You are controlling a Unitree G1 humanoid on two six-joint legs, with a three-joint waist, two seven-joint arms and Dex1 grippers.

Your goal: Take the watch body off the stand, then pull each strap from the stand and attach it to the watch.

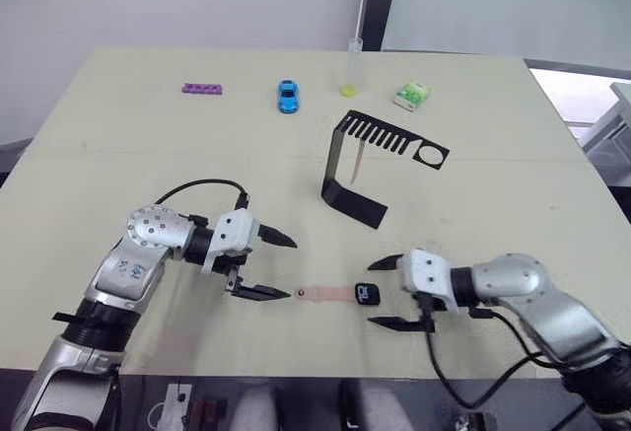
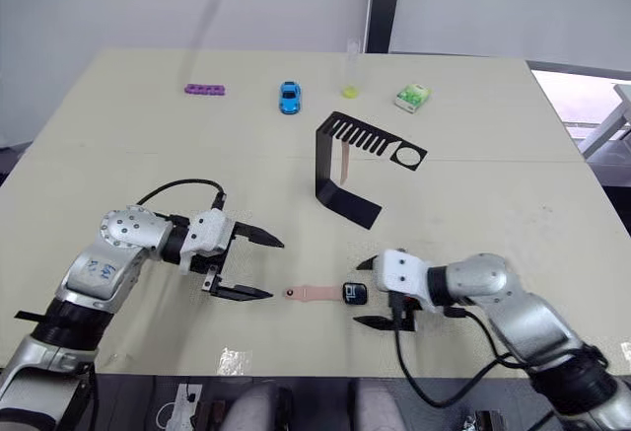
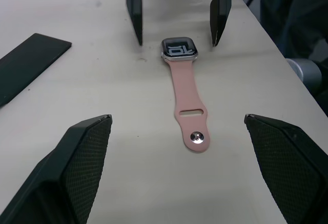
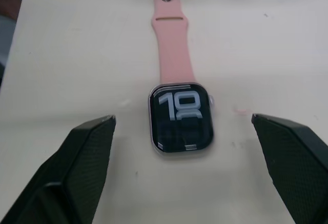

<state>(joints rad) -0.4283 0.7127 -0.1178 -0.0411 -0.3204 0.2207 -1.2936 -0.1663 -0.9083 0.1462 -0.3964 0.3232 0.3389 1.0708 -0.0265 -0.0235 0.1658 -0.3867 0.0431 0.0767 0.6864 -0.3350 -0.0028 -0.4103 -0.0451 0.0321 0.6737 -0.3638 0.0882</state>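
1. One strap (image 1: 323, 294) is seen joined to the watch body (image 1: 368, 294); both lie flat on the table (image 1: 118, 145), in front of the stand (image 1: 367, 160).
2. A second strap (image 1: 360, 162), only dimly seen, appears to hang from the stand's slotted arm.
3. Left gripper (image 1: 279, 267): spread wide, empty, beyond the strap's free end.
4. Right gripper (image 1: 385, 292): spread wide, empty, fingers flanking the watch body without contact.

Pale table (image 1: 128, 155) bears stand (image 1: 347, 194); watch body (image 1: 368, 294) (strap (image 1: 327, 294) attached).
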